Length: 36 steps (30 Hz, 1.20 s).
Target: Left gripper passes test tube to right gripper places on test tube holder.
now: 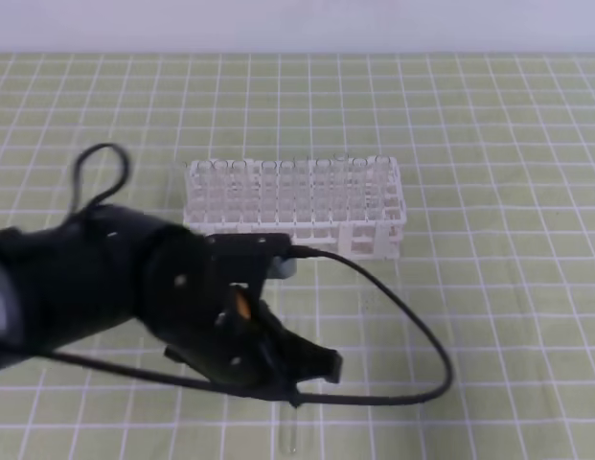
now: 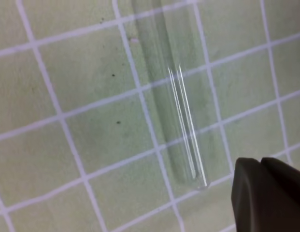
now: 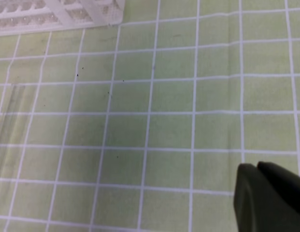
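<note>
Nowhere legible writing: bare test tube (image 2: pixel 181 121) beside closed left gripper (image 2: pixel 265 193)

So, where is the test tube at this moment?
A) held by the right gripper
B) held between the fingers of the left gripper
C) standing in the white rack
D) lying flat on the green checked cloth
D: in the left wrist view the test tube lies flat on the green checked cloth, beside the closed left gripper, not in it.
</note>
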Each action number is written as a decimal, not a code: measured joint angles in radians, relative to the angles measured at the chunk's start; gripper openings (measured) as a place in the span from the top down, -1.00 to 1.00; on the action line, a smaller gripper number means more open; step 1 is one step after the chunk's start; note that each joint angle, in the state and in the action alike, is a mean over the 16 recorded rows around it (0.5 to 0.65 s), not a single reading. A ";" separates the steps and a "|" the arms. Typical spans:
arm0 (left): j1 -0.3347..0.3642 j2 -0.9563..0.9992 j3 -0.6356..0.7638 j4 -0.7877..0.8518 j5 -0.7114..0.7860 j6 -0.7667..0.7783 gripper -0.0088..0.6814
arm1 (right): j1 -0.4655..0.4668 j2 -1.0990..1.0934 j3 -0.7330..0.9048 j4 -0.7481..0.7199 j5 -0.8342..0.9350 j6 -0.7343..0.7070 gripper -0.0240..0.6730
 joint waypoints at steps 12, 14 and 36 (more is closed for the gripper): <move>-0.096 0.158 -0.179 0.168 0.145 -0.095 0.95 | 0.000 0.000 0.000 0.001 0.006 -0.012 1.00; -0.100 0.168 -0.190 0.182 0.154 -0.096 0.89 | 0.000 0.000 0.000 0.002 0.007 -0.012 1.00; -0.092 0.231 -0.204 0.180 0.123 -0.150 -0.19 | 0.000 0.000 0.000 0.006 0.012 -0.012 1.00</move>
